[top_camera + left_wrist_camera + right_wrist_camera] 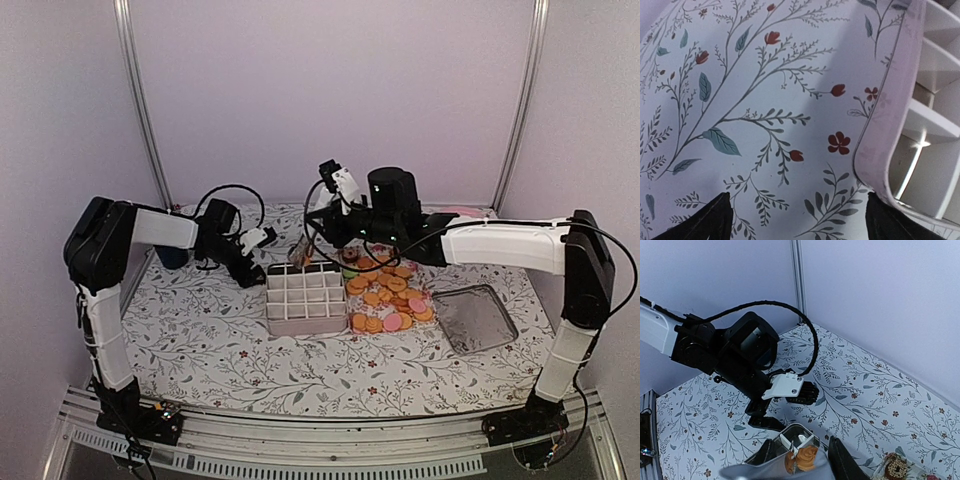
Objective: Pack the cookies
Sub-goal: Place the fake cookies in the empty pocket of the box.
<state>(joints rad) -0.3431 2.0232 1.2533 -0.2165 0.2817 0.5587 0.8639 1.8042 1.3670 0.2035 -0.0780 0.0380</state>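
top: cookies (385, 295) heaped on cloth (200, 330), right of box (305, 300) | left wrist only: left gripper (797, 215) spread over cloth, beside box corner | right wrist only: right gripper (800, 460) pinching silvery pouch (747, 471), orange piece (805, 457) inside

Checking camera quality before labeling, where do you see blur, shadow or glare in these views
Top external: even, purple-tinted light. Left wrist: soft shadows across the tablecloth, a glint inside the divided box. Right wrist: the silver pouch in the right hand is blurred.
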